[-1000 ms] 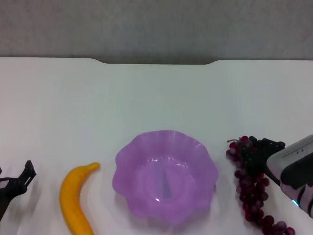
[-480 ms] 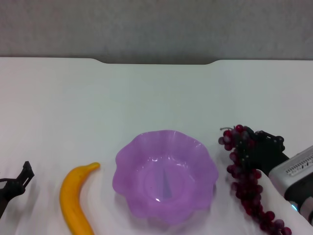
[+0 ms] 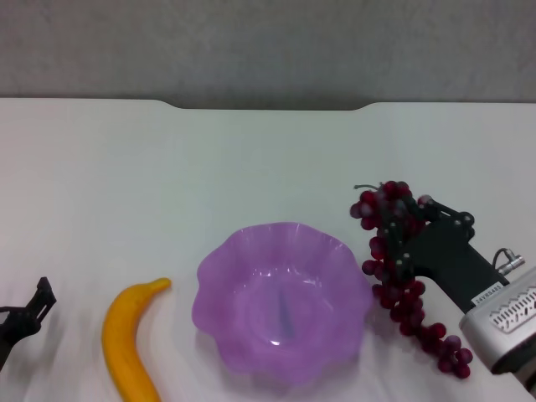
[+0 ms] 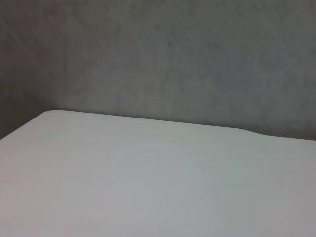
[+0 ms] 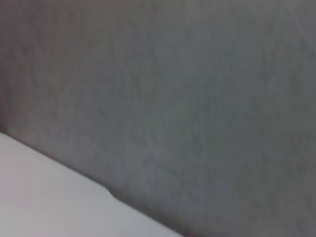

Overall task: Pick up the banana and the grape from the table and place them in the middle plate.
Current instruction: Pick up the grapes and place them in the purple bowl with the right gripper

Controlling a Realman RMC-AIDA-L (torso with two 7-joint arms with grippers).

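Banana (image 3: 126,342) cut off below, left gripper (image 3: 23,316) mostly hidden, grip unclear, right gripper (image 3: 408,224) clamped on grape (image 3: 400,276) beside middle plate (image 3: 219,276).

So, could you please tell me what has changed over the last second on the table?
The right gripper, shut on the grape, has moved forward and left toward the middle plate, and the bunch has come along with it, its top lifted. The banana, the plate and the left gripper at the near left edge stayed about where they were.
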